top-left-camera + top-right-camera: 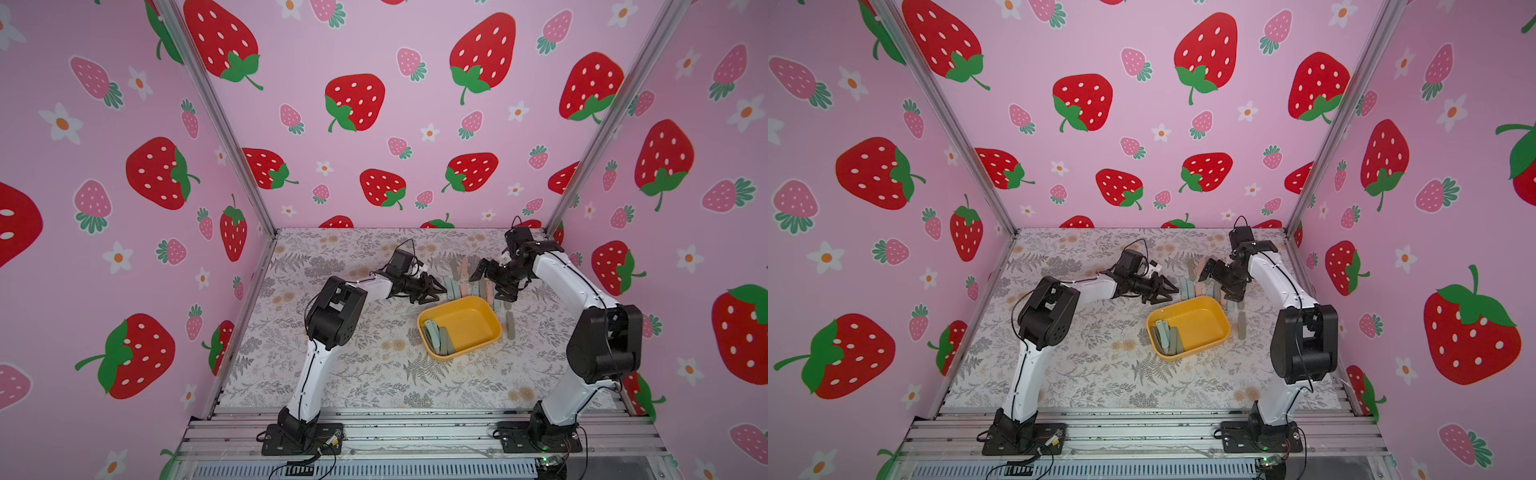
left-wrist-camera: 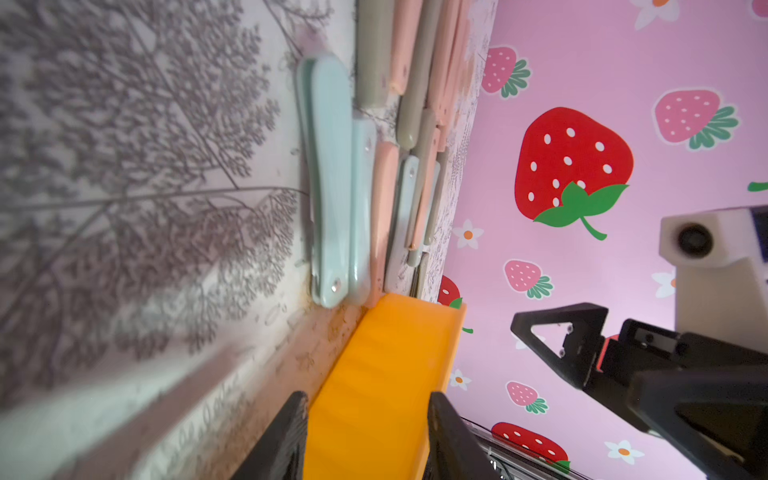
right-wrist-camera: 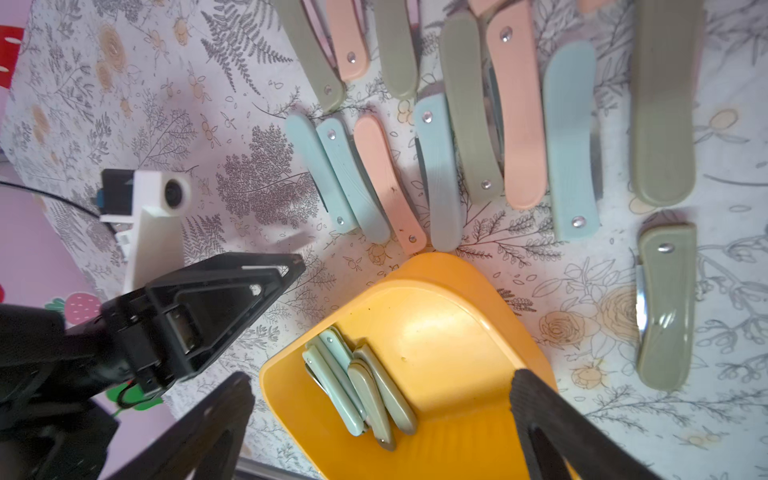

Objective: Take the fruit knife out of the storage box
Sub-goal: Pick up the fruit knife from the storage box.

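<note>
In both top views the shallow yellow-orange plastic storage box with rounded corners (image 1: 478, 322) sits on the floral-print worktop (image 1: 374, 365). A small pile of folded fruit knives with sage-green and pale mint plastic handles (image 1: 434, 337) lies bunched against one end wall inside it. Beyond the box, a row of similar folded knives in peach, blue and green (image 1: 463, 270) lies on the worktop. The left fingers (image 1: 434, 284) hover beside the box's far corner. The right fingers (image 1: 478, 271) hang over the row, gripping nothing.

In the left wrist view the left fingers (image 2: 286, 440) are partly spread with nothing between them. The box's matte outer wall shows beyond them.

In the right wrist view the right fingers (image 3: 540, 415) stand wide apart and empty above the box. The knives inside overlap and lean on one another. Their handles are smooth, rounded and slightly curved, each with a small metal rivet at one end.

They look light and stiff, and probably slippery. With the blades folded in, little seems fragile. The surest hold is likely across the narrow width near mid-handle, on the outermost knife. The light box may slide if nudged.
</note>
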### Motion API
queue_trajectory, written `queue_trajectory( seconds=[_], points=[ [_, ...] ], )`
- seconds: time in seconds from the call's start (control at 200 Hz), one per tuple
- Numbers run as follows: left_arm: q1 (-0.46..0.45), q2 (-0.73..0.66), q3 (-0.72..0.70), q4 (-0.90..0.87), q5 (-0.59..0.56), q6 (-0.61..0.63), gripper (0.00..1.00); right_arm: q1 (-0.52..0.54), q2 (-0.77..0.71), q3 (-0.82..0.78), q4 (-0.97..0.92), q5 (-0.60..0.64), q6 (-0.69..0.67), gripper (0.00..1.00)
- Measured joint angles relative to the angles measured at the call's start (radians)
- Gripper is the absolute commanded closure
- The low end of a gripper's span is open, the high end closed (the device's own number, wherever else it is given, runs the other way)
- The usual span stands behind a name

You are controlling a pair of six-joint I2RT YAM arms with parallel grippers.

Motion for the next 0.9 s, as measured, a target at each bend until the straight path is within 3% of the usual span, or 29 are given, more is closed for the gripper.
queue_trajectory(
  seconds=[0.26, 0.385, 0.7, 0.9],
  points=[
    [0.035, -0.32, -0.089, -0.203, -0.108, 0.214, 0.39, 0.205, -0.045, -0.013, -0.011, 0.126, -0.017, 0.12],
    [0.036, -0.519, -0.22, -0.264, -0.177, 0.28, 0.31, 0.312, -0.051, -0.06, -0.007, 0.185, -0.011, 0.14],
    [0.035, -0.97, -0.58, -0.455, -0.333, 0.362, 0.15, 0.517, -0.013, -0.135, 0.005, 0.317, 0.034, 0.24],
    [0.035, -1.218, -0.677, -0.556, -0.403, 0.369, 0.09, 0.559, 0.047, -0.138, 0.014, 0.394, 0.065, 0.42]
  ],
)
